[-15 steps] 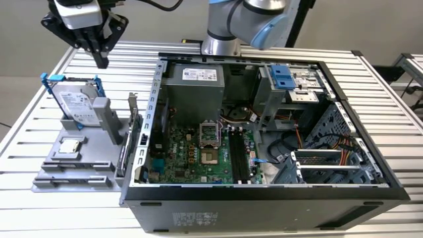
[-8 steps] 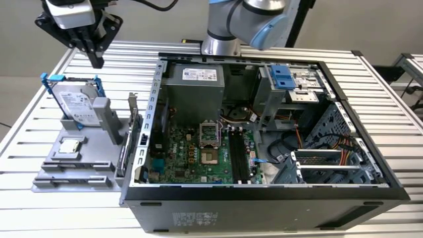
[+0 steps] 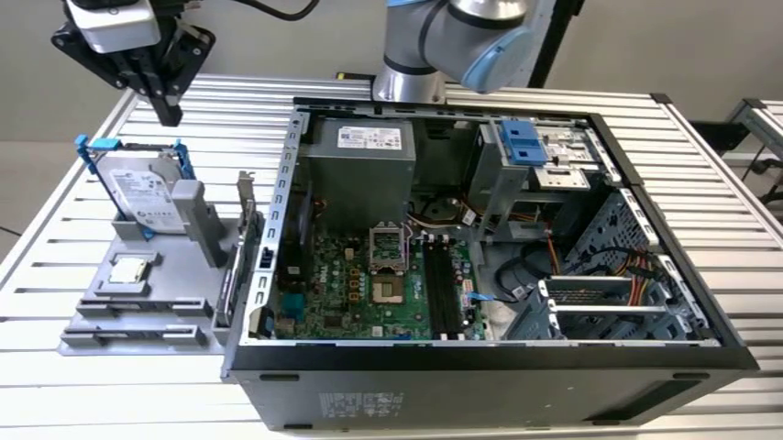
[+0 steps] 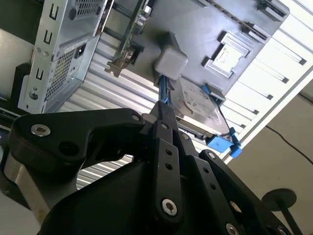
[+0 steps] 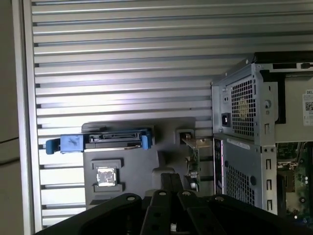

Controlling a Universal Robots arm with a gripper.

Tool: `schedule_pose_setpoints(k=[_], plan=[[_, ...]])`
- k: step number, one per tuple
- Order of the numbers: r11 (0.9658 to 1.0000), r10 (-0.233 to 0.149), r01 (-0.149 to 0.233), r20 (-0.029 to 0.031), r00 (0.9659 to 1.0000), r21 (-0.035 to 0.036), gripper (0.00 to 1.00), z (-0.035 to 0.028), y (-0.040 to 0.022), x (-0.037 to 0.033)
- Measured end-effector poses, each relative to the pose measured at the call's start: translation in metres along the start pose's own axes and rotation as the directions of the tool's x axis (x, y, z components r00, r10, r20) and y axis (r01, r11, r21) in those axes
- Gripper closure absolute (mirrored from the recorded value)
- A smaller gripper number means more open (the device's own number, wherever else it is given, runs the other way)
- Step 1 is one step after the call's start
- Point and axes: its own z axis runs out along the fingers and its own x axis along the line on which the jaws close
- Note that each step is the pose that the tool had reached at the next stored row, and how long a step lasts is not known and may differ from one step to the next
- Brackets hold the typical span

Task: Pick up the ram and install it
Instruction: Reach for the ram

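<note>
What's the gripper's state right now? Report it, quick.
Gripper: shut, holding nothing, raised near the hard drive.

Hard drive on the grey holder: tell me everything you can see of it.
The hard drive is a silver metal slab with a white label, clipped in a blue plastic frame. It stands on edge, tilted, in a slot of the grey holder, at the exterior view's left of the computer case. Nothing grips it.
</note>
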Motion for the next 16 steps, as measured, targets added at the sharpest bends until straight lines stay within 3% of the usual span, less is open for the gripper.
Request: schedule_pose_setpoints(k=[16], plan=[[1.0, 0.0, 0.0, 0.0, 1.0, 0.0, 1.0, -0.0005, -0.0014, 0.0214]])
